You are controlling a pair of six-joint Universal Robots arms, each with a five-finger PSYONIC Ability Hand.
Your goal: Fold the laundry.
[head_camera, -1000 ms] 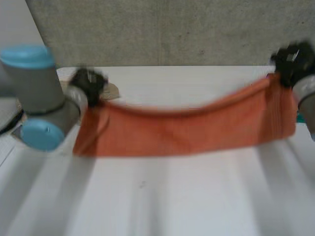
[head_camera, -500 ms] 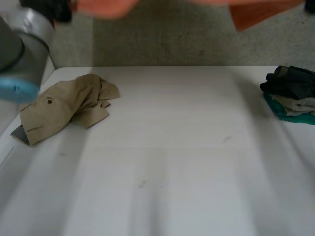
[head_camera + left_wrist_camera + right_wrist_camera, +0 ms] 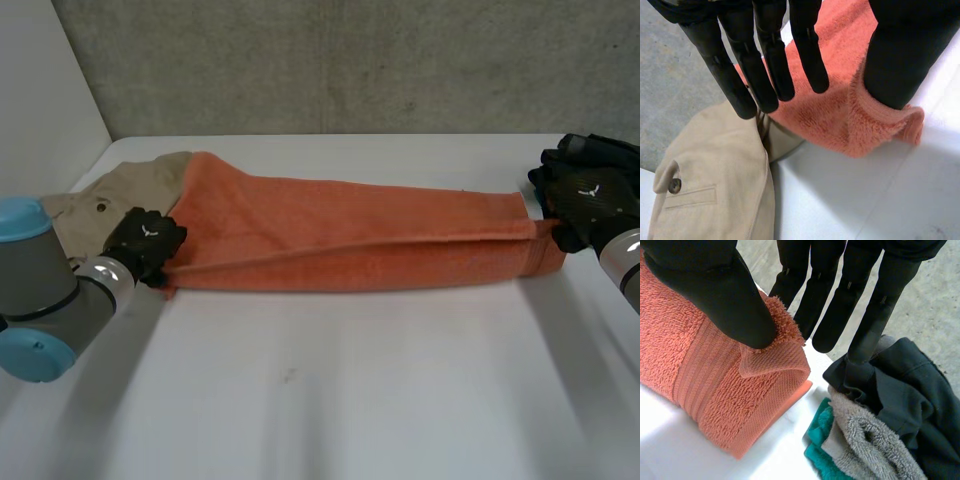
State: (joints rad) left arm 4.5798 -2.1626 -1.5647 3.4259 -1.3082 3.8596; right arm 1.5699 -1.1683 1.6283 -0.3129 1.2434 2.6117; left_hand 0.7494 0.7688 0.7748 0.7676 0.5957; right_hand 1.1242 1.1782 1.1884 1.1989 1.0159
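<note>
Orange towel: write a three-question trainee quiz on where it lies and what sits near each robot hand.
1. True or false: the orange towel hangs in the air between the two arms.
2. What lies beside the right robot hand? A) a basket B) a pile of dark, grey and teal cloths C) a bottle
3. Fill in: the left robot hand holds the towel's end beside a ___ garment.
Key: 1 false, it lies on the white table; 2 B; 3 beige.
</note>
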